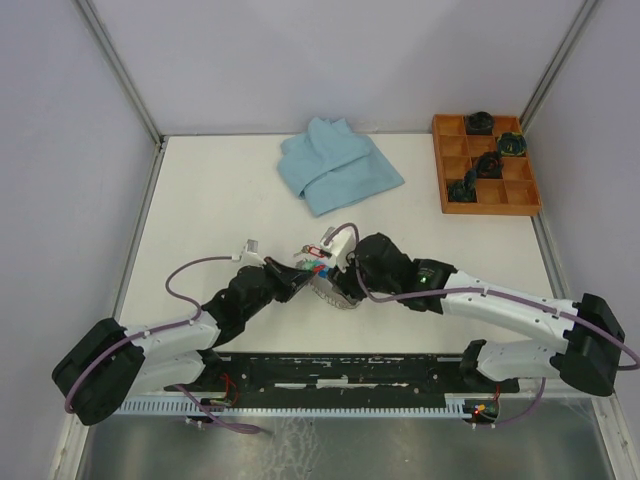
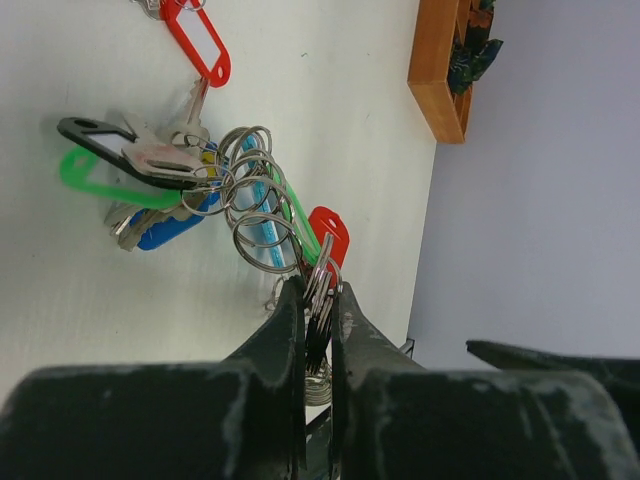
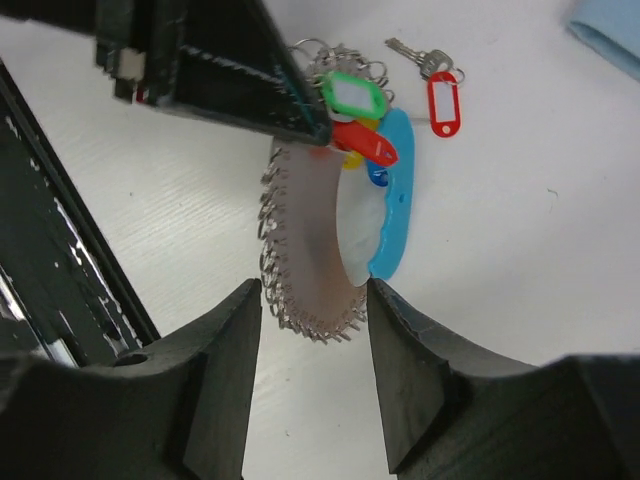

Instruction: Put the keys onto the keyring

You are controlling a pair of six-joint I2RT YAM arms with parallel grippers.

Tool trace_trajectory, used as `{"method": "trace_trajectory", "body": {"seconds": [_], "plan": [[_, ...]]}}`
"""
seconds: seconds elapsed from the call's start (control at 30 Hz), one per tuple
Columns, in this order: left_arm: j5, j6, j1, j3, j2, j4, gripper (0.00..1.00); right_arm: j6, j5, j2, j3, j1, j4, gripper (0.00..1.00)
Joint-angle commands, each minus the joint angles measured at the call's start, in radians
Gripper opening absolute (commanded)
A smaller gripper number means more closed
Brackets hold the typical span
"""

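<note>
Your counter (image 1: 200,220): keyring (image 1: 335,291) at centre; cloth (image 1: 338,165) at its 12 o'clock; tray (image 1: 490,209) at its 2 o'clock, far-right corner.

Blue cloth (image 1: 338,165), wooden compartment tray (image 1: 438,160)

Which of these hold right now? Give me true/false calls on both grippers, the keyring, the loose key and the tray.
1. The left gripper is shut on rings of the keyring. True.
2. The right gripper is shut on the keyring. False: it is open, jaws either side of it.
3. A loose red-tagged key lies apart from the keyring. True.
4. The wooden tray sits on the left arm's side. False: it is at the far right.
</note>
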Motion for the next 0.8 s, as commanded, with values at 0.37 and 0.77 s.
{"method": "trace_trajectory", "body": {"seconds": [0.37,0.77], "plan": [[0.048,0.059,0.003,0.055,0.057,0.096,0.03,0.234,-0.181,0.089,-0.033,-0.09,0.185,0.48],[0.132,0.189,0.004,0.118,0.062,0.061,0.03,0.079,-0.329,0.058,-0.151,-0.143,0.267,0.67]]}}
